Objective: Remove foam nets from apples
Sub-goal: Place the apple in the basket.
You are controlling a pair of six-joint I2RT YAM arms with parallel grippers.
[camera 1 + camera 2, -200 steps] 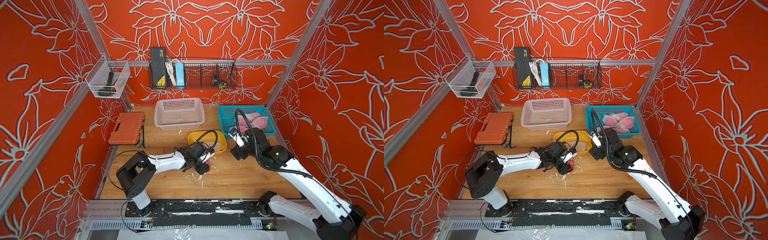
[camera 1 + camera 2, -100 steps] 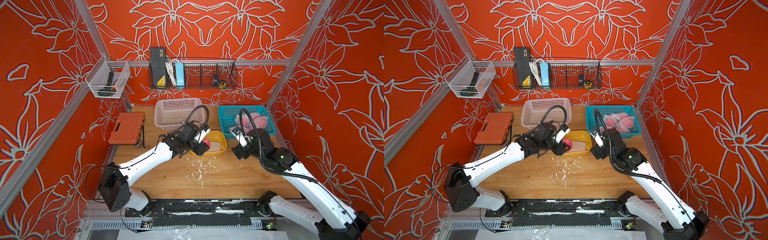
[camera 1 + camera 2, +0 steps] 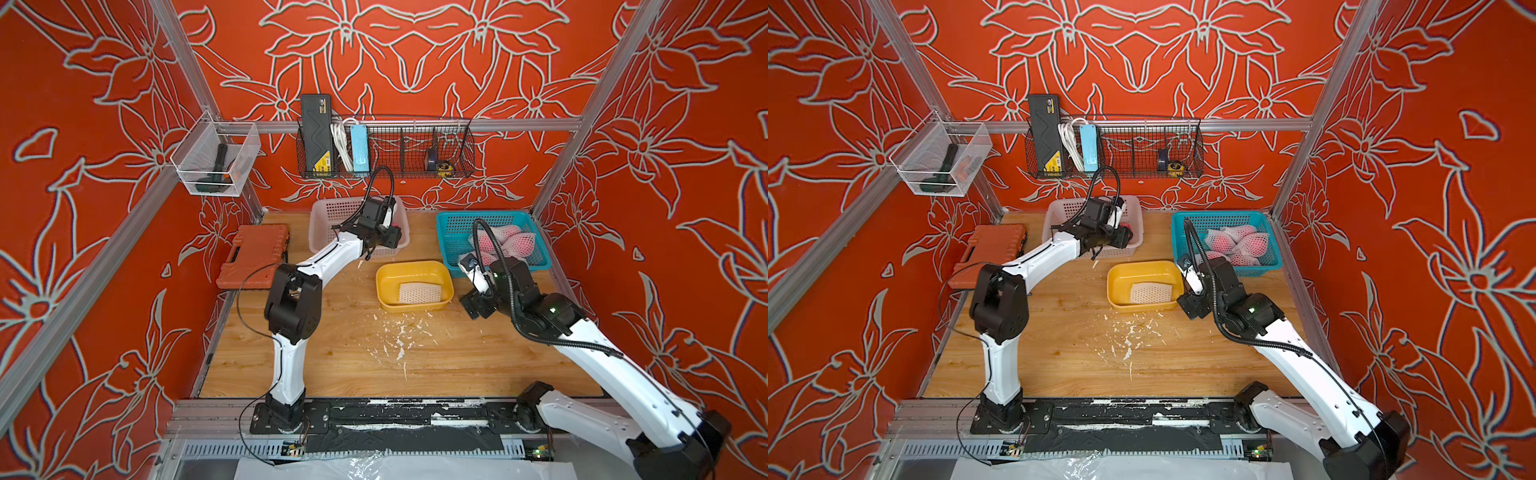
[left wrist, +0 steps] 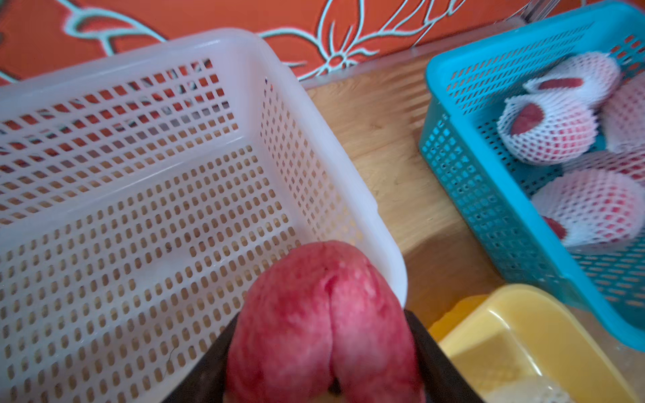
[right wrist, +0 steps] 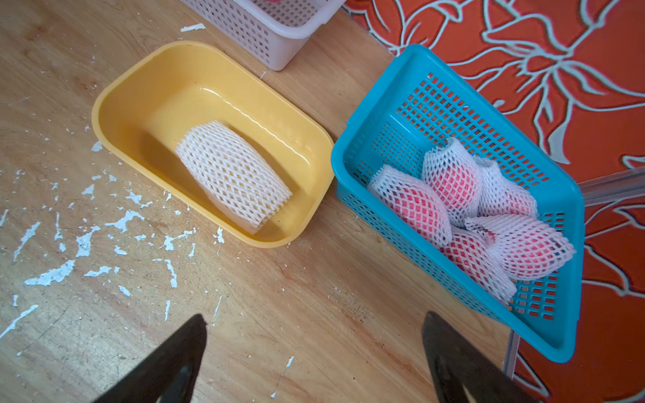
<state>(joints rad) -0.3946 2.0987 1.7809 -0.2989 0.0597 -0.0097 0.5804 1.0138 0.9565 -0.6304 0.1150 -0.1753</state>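
Left end effector (image 3: 392, 237) clamped on 1 bare apple (image 4: 321, 314) above the white basket's (image 4: 195, 45) near-right corner; right end effector (image 5: 314, 324), jaws apart, hangs over the surface (image 5: 314, 272) right of the yellow tub (image 5: 104, 101).

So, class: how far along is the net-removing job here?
Done: one foam net lies in the yellow tub. In hand: the left tool grips a bare apple over the white basket, which looks empty. Left: about five netted apples wait in the blue basket; the right tool hangs open and empty above the table.
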